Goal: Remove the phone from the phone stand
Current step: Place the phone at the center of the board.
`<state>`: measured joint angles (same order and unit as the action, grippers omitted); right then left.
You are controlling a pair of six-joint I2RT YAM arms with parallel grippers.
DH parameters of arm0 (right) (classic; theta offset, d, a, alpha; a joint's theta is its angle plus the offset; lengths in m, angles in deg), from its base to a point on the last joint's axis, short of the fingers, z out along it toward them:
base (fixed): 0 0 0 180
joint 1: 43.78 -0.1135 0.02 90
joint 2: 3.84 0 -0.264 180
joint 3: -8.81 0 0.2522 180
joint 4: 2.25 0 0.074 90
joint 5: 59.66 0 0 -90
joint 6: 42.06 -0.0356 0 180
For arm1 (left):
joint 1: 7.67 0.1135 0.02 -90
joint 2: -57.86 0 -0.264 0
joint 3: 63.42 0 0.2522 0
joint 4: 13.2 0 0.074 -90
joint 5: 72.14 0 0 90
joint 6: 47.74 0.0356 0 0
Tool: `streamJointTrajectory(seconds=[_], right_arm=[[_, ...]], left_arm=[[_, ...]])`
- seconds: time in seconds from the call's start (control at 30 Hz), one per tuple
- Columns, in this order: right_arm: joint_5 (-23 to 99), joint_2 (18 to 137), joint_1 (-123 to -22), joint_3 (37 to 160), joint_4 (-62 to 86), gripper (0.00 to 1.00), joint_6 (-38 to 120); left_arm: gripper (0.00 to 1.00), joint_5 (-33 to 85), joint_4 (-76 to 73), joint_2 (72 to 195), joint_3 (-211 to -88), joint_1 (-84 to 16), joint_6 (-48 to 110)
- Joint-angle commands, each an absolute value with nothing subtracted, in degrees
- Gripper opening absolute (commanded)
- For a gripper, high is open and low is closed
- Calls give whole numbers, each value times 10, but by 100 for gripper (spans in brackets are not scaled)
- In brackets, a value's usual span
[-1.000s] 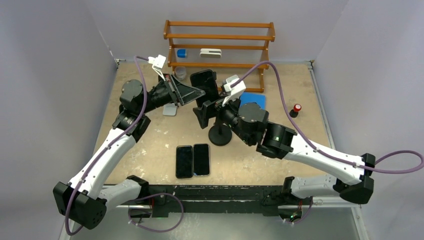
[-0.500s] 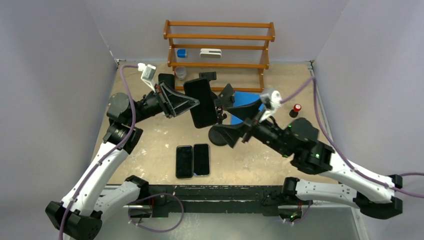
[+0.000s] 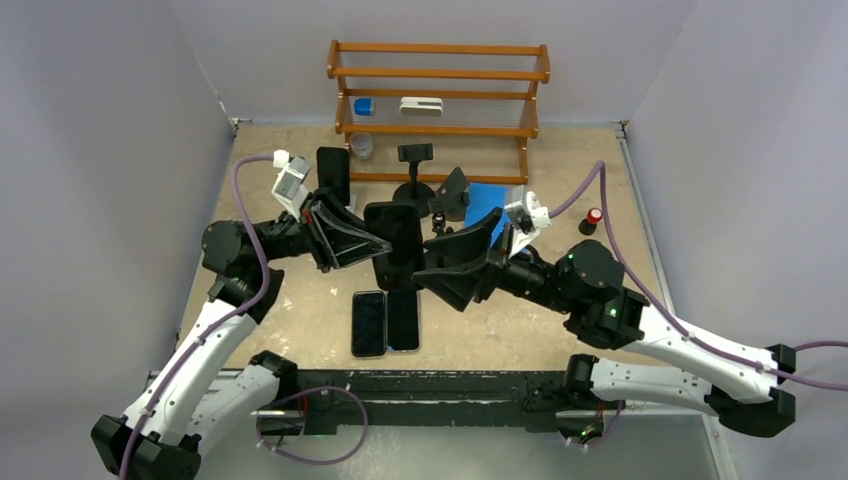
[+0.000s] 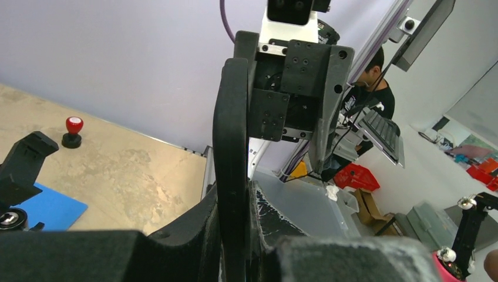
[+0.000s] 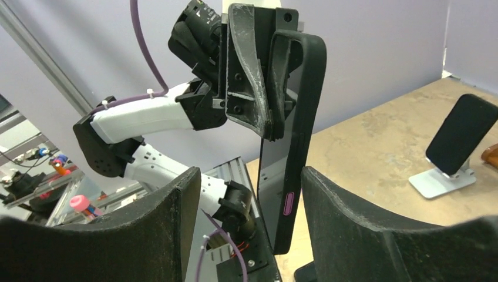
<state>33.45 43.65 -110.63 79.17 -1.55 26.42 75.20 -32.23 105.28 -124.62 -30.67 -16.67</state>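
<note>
My left gripper (image 3: 386, 243) is shut on a black phone (image 3: 398, 255) and holds it upright in the air above the middle of the table. In the left wrist view the phone (image 4: 230, 147) stands edge-on between the pads of my left gripper (image 4: 235, 235). The black phone stand (image 3: 452, 193) is empty behind it; its base is mostly hidden under my right gripper. My right gripper (image 3: 432, 268) is open and faces the phone. In the right wrist view the phone's lower end (image 5: 293, 135) hangs between the spread fingers of my right gripper (image 5: 251, 173), touching neither.
Two phones (image 3: 385, 321) lie flat near the front edge. Another phone leans on a white stand (image 3: 333, 176) at back left. A second black stand (image 3: 414, 160), a blue pad (image 3: 492, 197), a red-capped item (image 3: 594, 216) and a wooden rack (image 3: 438, 90) are at the back.
My left gripper has carried the phone off the stand, toward the front. My right arm has moved toward the front, and its open gripper now faces the phone.
</note>
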Motion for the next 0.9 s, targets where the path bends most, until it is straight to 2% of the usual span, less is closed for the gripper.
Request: streamJointTrajectory(seconds=[0.0,0.2,0.23,0.37,0.43,0.67,0.87], right_arm=[[378,453,-1109,793,-82,63,246],[375,471,-1109,793,-83,57,245],[369,472,-1109,793,-81,58,245],[341,452,-1109,785,-80,78,245],[327,434,-1109,778,-80,82,246],[342,431,-1109,769,-72,78,254],[348,463,-1109,776,-95,81,252]], left_arm=[[0,759,-411,1044,-1255,-305,-189],[0,764,-422,1044,-1254,-306,-197],[0,763,-425,1043,-1253,-306,-198],[0,761,-418,1039,-1252,-305,-192],[0,760,-413,1037,-1251,-305,-188],[0,763,-428,1037,-1251,-306,-197],[0,772,-448,1040,-1248,-306,-211]])
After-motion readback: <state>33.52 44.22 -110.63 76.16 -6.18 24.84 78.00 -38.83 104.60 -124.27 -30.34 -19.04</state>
